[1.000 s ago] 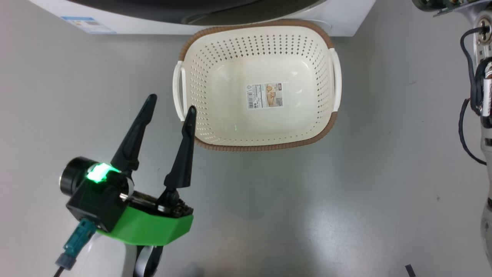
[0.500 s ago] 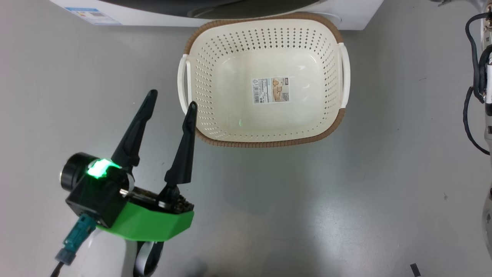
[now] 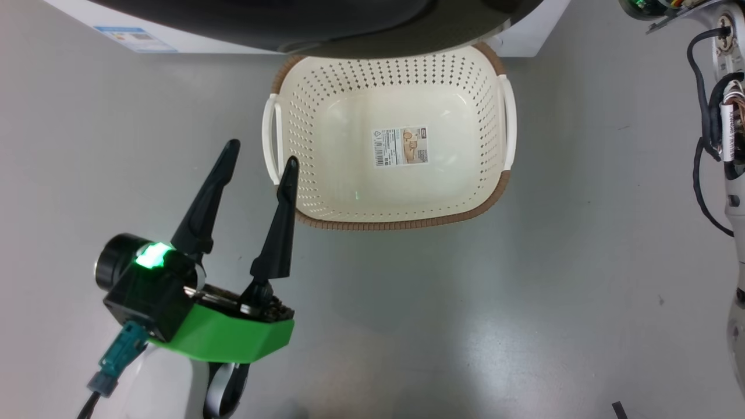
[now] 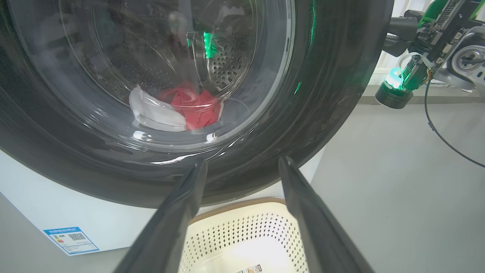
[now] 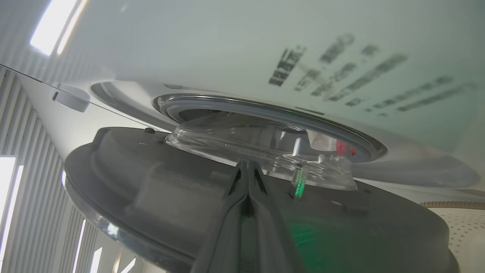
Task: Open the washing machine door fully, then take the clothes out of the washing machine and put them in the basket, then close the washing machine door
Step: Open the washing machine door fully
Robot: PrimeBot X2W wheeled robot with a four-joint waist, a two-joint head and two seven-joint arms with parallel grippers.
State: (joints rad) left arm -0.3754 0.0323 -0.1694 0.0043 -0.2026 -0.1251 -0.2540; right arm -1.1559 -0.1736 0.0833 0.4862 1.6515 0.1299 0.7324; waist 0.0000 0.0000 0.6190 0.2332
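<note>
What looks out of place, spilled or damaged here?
Nothing stands out. The basket sits upright and empty, the clothes lie inside the washing machine, and the washing machine door is simply ajar.

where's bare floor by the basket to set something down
Open floor right of the basket, up to the right arm, and along its near rim beside the left claw. The basket itself holds only a sticker. Crowded: its far rim under the door, and its left handle by the claw.

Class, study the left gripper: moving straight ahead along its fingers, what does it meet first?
The left gripper would most likely meet the door at its lower black rim. The basket sits below that line. Depth is uncertain.
</note>
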